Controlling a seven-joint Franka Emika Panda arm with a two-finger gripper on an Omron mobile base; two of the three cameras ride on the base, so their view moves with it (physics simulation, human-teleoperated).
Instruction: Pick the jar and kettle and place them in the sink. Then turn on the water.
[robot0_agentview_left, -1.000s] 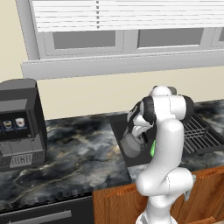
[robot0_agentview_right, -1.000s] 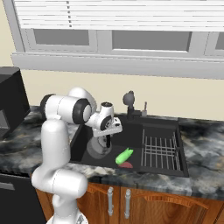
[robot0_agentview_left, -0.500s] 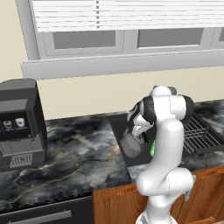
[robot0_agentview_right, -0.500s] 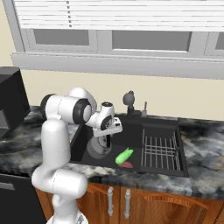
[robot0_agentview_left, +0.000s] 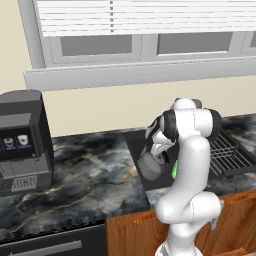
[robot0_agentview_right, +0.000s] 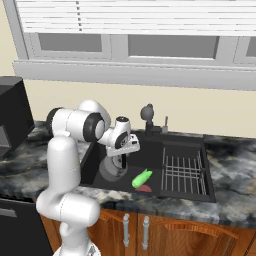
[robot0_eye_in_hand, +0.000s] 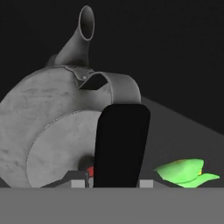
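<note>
Dark marbled stone runs along the counter (robot0_agentview_left: 85, 175) in front of you, under a pale wall and a row of white-framed windows (robot0_agentview_right: 125, 47) with slatted blinds. A boxy black coffee machine (robot0_agentview_left: 22, 140) stands at the counter's left end.

Set into the stone is the sink (robot0_agentview_right: 150, 152), a wide black rectangular basin with a wire grid rack (robot0_agentview_right: 182, 170) on its right side. A dark round-headed faucet (robot0_agentview_right: 147, 114) rises behind it.

Your gripper (robot0_agentview_right: 121, 161) hangs down into the left part of the basin. In the hand view the fingers are part-way closed on the broad black handle (robot0_eye_in_hand: 120, 144) of the kettle (robot0_eye_in_hand: 48, 127), one on either side of the arched strap, so you are holding the kettle by its handle. From the right base view the kettle (robot0_agentview_right: 112, 170) sits low in the basin directly under the gripper; you cannot tell whether its bottom is touching the sink floor.

The kettle is squat and rounded, dull brushed grey metal with a flat round lid, and its short flared spout (robot0_eye_in_hand: 83, 30) points away from the hand. A grey metal bracket joins the handle to the body.

Just right of the kettle, a glossy bright green object (robot0_agentview_right: 142, 178) lies tilted on the basin floor, with a small reddish thing (robot0_agentview_right: 144, 188) beside it; their shapes are too small to name.
</note>
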